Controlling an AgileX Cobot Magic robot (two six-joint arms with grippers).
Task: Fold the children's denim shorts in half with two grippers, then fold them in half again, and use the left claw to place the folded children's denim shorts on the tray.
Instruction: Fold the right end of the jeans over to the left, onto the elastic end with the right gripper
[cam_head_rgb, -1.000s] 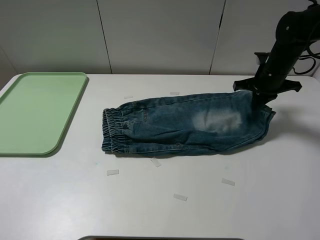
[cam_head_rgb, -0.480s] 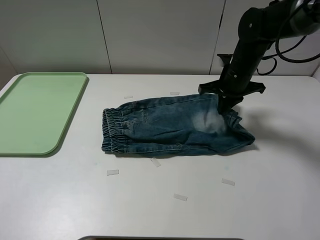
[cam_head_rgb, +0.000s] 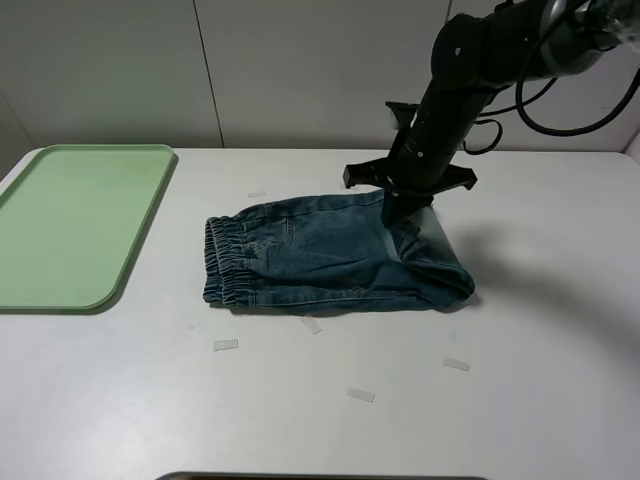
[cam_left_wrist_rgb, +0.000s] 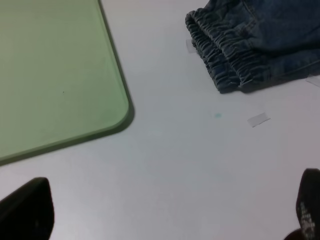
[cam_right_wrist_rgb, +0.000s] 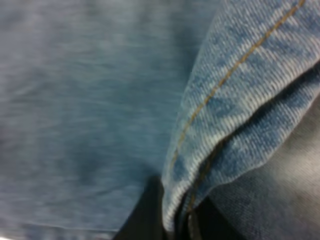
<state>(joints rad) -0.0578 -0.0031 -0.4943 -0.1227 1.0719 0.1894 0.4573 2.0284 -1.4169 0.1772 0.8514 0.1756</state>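
1. The children's denim shorts (cam_head_rgb: 320, 262) lie near the middle of the surface (cam_head_rgb: 520, 400), with the elastic waistband toward its left edge.
2. The right gripper (cam_head_rgb: 402, 208) has its fingers clenched on the leg hem, holding it raised and doubled back over the shorts.
3. The left gripper (cam_left_wrist_rgb: 167, 220) hovers with its fingers (cam_left_wrist_rgb: 27, 212) released, holding nothing.
4. The tray (cam_head_rgb: 70, 225) sits at the far left corner, apart from the shorts.
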